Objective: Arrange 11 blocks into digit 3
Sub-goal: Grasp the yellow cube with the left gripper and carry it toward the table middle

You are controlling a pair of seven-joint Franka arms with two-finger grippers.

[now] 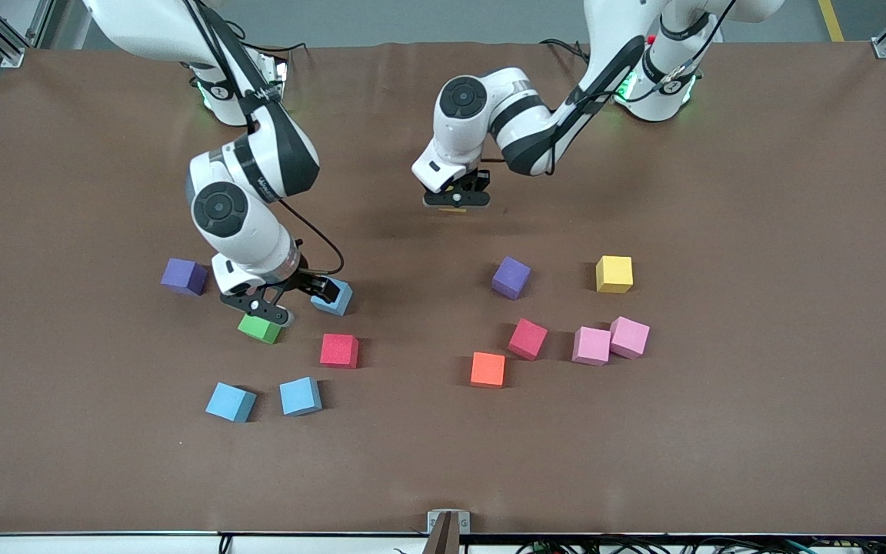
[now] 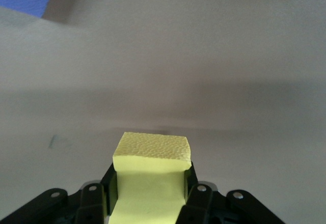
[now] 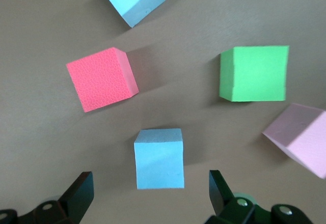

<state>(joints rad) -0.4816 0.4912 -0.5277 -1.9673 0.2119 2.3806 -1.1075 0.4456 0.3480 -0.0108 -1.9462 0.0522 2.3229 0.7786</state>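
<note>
Over the middle of the table (image 1: 797,462), toward the robots' edge, the left gripper (image 1: 456,201) is clamped on a yellow block (image 2: 151,175), prob abt to set down the first cube of the 3. Right gripper (image 1: 289,298) is spread wide above a light blue block (image 3: 159,158), needs to lower and close. Other blocks scattered, no digit yet. Arm lettering unreadable.

White arms (image 1: 258,231) — black joints, black cables.

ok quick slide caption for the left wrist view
Left gripper shut on a yellow foam cube, held above the bare brown table mat.
</note>
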